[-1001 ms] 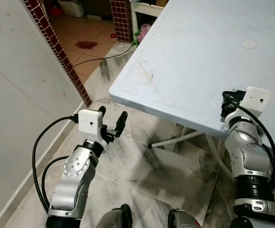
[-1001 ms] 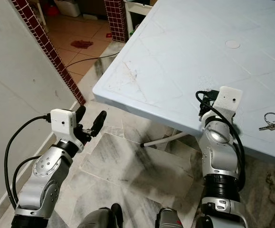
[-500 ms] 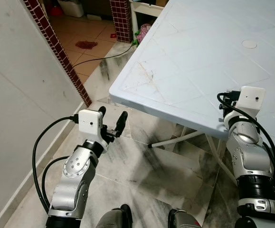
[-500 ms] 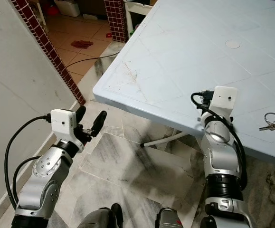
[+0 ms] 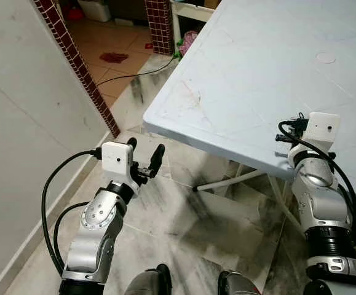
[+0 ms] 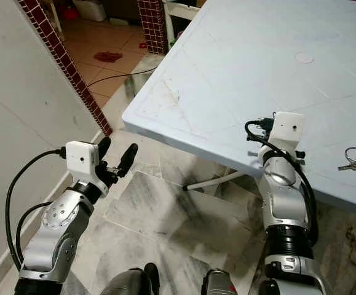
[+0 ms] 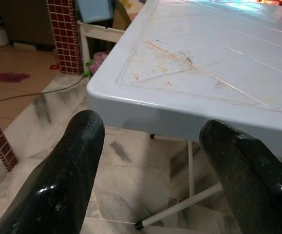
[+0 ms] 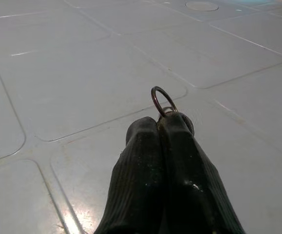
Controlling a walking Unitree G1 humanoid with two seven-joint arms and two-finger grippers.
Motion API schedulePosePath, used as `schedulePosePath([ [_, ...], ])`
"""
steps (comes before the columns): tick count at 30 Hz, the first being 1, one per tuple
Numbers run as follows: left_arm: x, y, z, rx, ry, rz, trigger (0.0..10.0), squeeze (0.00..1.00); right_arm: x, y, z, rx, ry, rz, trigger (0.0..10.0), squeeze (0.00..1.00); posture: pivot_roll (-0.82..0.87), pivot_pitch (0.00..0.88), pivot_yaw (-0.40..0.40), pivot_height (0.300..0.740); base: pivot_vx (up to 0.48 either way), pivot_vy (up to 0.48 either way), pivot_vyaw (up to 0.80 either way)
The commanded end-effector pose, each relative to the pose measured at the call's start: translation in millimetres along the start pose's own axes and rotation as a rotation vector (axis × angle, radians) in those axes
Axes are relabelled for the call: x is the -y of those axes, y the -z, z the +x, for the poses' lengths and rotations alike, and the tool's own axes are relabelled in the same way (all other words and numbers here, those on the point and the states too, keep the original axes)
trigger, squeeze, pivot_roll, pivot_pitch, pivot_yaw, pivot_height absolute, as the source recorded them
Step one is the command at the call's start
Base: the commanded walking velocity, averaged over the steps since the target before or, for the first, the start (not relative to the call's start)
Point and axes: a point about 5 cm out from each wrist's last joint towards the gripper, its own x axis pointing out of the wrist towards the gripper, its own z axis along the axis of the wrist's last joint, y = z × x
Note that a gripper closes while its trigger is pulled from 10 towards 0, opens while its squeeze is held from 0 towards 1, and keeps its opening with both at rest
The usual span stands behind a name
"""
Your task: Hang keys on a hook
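Carefully: right claw, mid-frame, pinched shut on a small key ring; lift straight off the tabletop without loosening. Left claw gapes empty.

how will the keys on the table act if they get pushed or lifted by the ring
The keys lie flat on the smooth table, so a push would probably slide them rather than roll them. They hang loose on a thin ring, so they would likely dangle and swing when lifted. They look small, so they are probably light but awkward to pinch.
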Motion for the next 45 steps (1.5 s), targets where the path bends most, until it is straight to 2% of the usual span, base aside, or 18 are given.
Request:
schedulePosePath([
  [1, -3.4, 2, -2.1, -0.008, -0.010, 0.014, 10.0, 0.00, -7.4, 27, -5.7, -0.122, -0.026, -0.001, 0.0, 0.00, 0.04, 0.212, 0.129, 0.740, 0.000, 0.000, 0.00],
  [12, -2.9, 2, -2.0, -0.009, -0.010, 0.011, 10.0, 0.00, -11.4, 21, -7.9, -0.090, -0.021, -0.005, 0.0, 0.02, 0.03, 0.215, 0.127, 0.740, 0.000, 0.000, 0.00],
  [13, -2.9, 2, -2.0, -0.009, -0.010, 0.011, 10.0, 0.00, -10.9, 20, -8.1, -0.090, -0.012, -0.012, 3.7, 0.62, 0.03, 0.215, 0.127, 0.740, 0.000, 0.000, 0.00],
  [14, -2.9, 2, -2.0, -0.009, -0.010, 0.011, 10.0, 0.00, -10.2, 20, -8.5, -0.090, 0.001, -0.014, 10.0, 0.95, 0.03, 0.215, 0.127, 0.740, 0.000, 0.000, 0.00],
  [15, -2.9, 2, -2.0, -0.009, -0.010, 0.011, 10.0, 0.00, -9.7, 20, -8.7, -0.090, 0.009, -0.015, 10.0, 0.95, 0.03, 0.215, 0.127, 0.740, 0.000, 0.000, 0.00],
  [16, -2.9, 2, -1.9, -0.009, -0.010, 0.010, 10.0, 0.00, -9.3, 19, -10.4, -0.080, 0.024, -0.011, 10.0, 1.00, 0.03, 0.216, 0.126, 0.740, 0.000, 0.000, 0.00],
  [32, -1.5, 3, -1.5, -0.009, -0.008, 0.007, 10.0, 0.00, -13.4, 8, -17.4, 0.008, 0.057, -0.063, 10.0, 1.00, 0.03, 0.218, 0.127, 0.740, 0.000, 0.000, 0.00],
  [45, -1.8, 3, -2.3, -0.010, -0.011, 0.007, 10.0, 0.00, -9.0, 3, -2.0, 0.022, 0.075, -0.098, 10.0, 1.00, 0.04, 0.222, 0.128, 0.740, 0.000, 0.000, 0.00],
])
